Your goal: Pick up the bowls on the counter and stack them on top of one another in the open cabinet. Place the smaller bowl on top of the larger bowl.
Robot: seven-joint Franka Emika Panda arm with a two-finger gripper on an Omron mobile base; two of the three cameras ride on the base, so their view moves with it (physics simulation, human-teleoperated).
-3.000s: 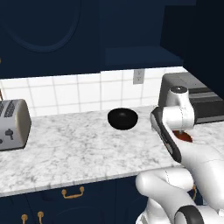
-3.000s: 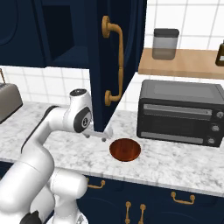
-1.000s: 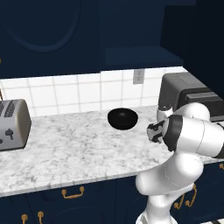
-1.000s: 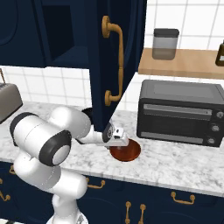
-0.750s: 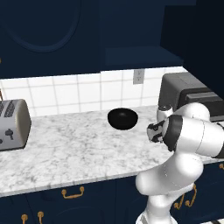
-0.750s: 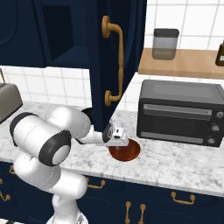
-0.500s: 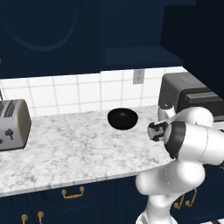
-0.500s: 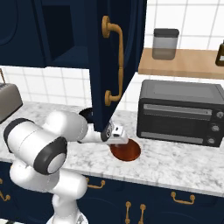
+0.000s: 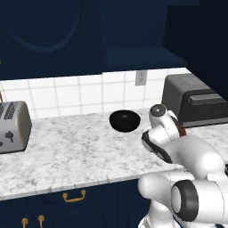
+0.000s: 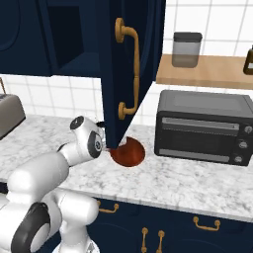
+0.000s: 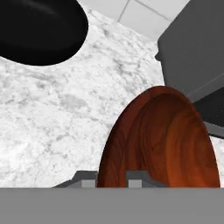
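My pincer (image 11: 112, 177) pinches the near rim of the smaller bowl (image 11: 159, 140), lifted beside the larger bowl (image 9: 125, 120) on the surface (image 9: 67, 147); I fear that thin rim-grip slipping.

You've got two bowls: one glossy black larger bowl (image 9: 125, 120) on the counter and one reddish-brown smaller bowl (image 10: 128, 152) held in the gripper. One toaster (image 9: 13, 127) sits at the far left, and one dark toaster oven (image 10: 203, 127) stands to the right. One open cabinet door (image 10: 129, 69) hangs above, carrying one brass handle (image 10: 129, 71). On the wooden shelf (image 10: 207, 71) you can count one dark-lidded jar (image 10: 186, 49) and one bottle (image 10: 248, 60) at the edge.
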